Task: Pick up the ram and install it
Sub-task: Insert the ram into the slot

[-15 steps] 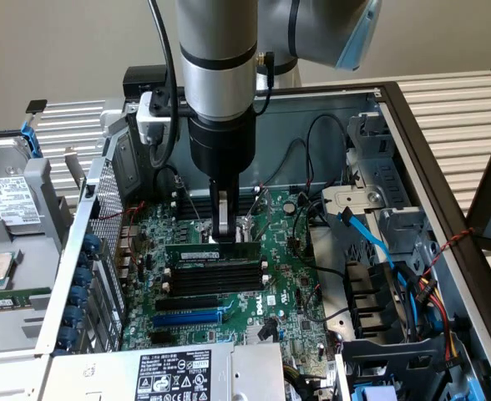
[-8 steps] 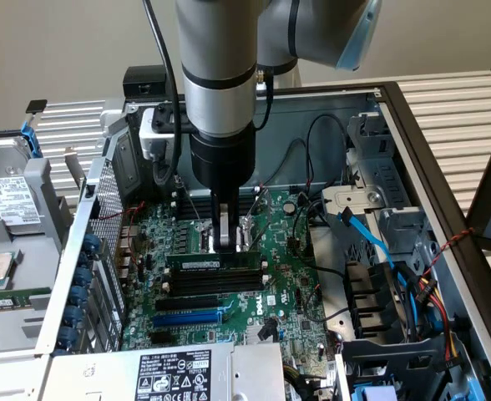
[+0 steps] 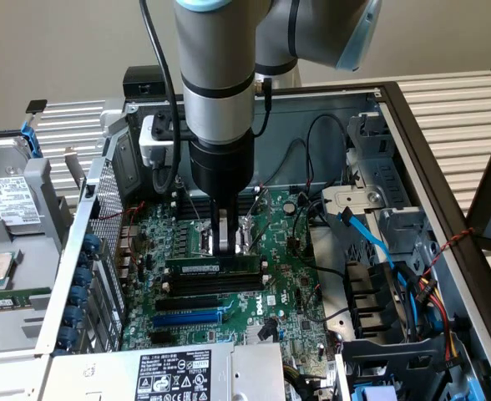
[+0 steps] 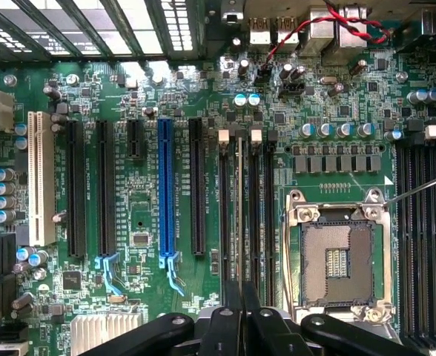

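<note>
The ram (image 3: 212, 265) is a long thin green stick with a white label. It stands on edge along a memory slot of the motherboard (image 3: 289, 294) inside the open computer case. My gripper (image 3: 227, 245) comes straight down onto its middle, fingers close together at its top edge. In the wrist view I see the ram (image 4: 239, 200) edge-on as a thin line between the black memory slots. It runs in between the two fingers of the gripper (image 4: 240, 304), which are shut on it. Neighbouring black slots (image 4: 268, 215) are empty.
The CPU socket (image 4: 337, 256) lies beside the memory slots, and a blue slot (image 4: 165, 193) and black slots on the other side. Blue and black cables (image 3: 379, 251) and a drive cage fill the exterior view's right. A hard drive (image 3: 7, 196) sits at its left.
</note>
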